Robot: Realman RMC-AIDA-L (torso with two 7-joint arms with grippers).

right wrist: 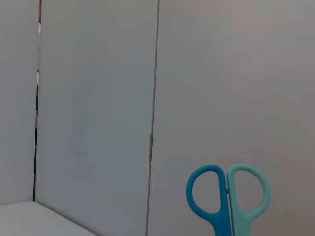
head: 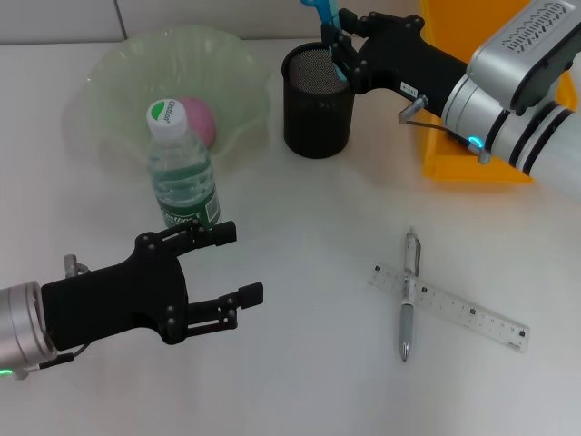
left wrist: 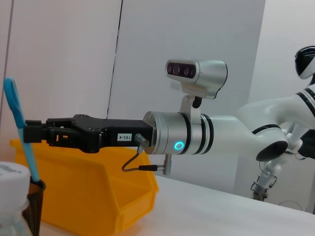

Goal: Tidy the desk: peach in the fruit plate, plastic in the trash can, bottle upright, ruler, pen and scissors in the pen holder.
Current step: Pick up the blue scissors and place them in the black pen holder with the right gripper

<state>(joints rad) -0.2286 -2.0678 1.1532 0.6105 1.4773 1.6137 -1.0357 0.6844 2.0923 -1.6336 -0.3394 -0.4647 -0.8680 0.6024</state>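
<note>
Now the right gripper [head: 338, 50] sits right over the pen holder [head: 317, 100], its fingers pinched on the blue scissors [head: 325, 14], blades down inside the mesh cup and handles poking up above the fingers. That job looks all but done; only the release remains, by my reading. Nearer the robot, the left gripper [head: 231, 268] hangs spread wide with nothing in it, the bottle [head: 182, 168] standing upright just beyond its fingertips. Behind the bottle, the peach [head: 197, 120] already rests in the fruit plate [head: 118, 82]. Left to do: the pen [head: 408, 295] and ruler [head: 449, 306], lying crossed on the desk well off to the left gripper's right. Some plastic visible.
</note>
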